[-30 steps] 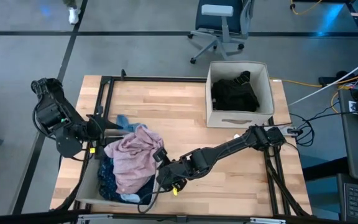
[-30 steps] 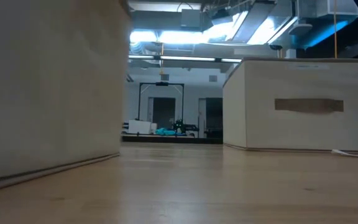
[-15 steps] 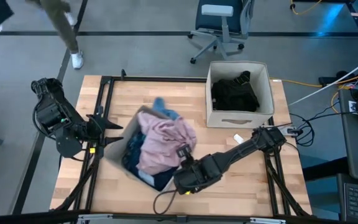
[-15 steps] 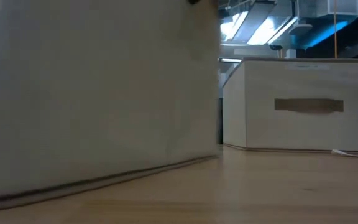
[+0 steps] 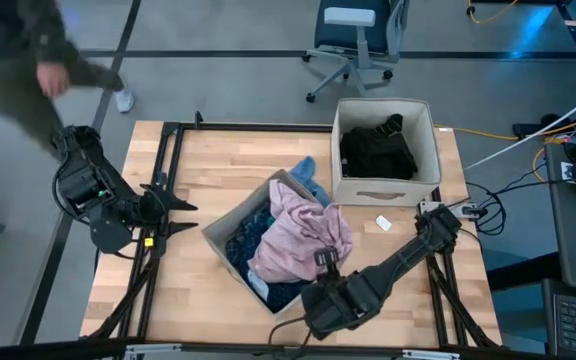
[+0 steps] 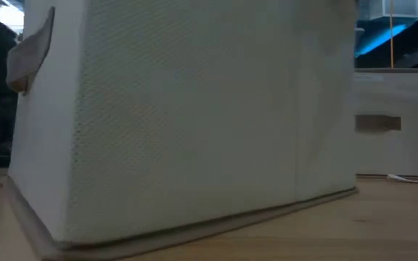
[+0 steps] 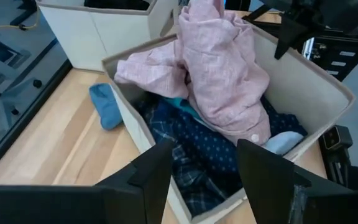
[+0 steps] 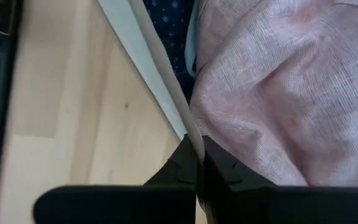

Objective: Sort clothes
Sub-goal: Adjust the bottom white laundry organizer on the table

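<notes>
Grey floor (image 5: 228, 70), office chair (image 5: 353, 40), wooden table (image 5: 248, 160)

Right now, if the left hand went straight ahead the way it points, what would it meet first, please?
Probably the beige bin full of clothes: the open left hand points at its near wall, with the dark blue garments and pink top just behind. Depth is unclear.
</notes>
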Tool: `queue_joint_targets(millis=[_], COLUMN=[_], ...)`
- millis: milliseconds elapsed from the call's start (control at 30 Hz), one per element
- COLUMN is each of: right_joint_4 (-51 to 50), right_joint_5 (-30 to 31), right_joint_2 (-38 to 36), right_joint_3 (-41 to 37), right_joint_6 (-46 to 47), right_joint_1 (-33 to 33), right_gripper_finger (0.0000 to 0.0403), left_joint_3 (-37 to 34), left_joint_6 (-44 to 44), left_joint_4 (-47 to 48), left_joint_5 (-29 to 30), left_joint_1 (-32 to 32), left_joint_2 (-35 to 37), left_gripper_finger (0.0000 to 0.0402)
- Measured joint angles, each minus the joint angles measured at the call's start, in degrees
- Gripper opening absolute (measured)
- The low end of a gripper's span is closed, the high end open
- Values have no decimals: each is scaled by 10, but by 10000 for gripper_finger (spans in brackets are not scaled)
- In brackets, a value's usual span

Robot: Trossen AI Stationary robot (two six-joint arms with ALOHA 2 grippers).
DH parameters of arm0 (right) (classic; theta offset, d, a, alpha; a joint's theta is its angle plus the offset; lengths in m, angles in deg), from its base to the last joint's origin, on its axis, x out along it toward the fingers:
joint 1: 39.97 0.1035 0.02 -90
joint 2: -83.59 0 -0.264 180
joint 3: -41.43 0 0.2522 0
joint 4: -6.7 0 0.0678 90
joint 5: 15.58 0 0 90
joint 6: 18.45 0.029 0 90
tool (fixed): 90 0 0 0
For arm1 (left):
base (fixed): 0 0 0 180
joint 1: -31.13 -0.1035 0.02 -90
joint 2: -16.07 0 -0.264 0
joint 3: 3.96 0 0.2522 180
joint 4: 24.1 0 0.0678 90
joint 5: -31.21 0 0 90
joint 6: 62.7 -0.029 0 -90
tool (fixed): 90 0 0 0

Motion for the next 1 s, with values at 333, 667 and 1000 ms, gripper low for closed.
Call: queue_joint_targets(millis=[333,667,1000], right_joint_4=[1,1,7], right_joint_5=[25,24,-47], right_joint_2=[-15,-15,-24], right_joint_3=[0,0,13], right_joint_6=[75,135,148], right_joint_1=[28,2,-8], right_gripper_finger=[21,68,174], left_joint_3=[0,0,0], left_joint_6=[-2,-9,2], left_joint_4=[0,0,0], left_joint_5=[-3,-3,-6], left_joint_1=[0,0,-41], left_joint_2=[0,0,-27], left_gripper_finger=[171,171,171])
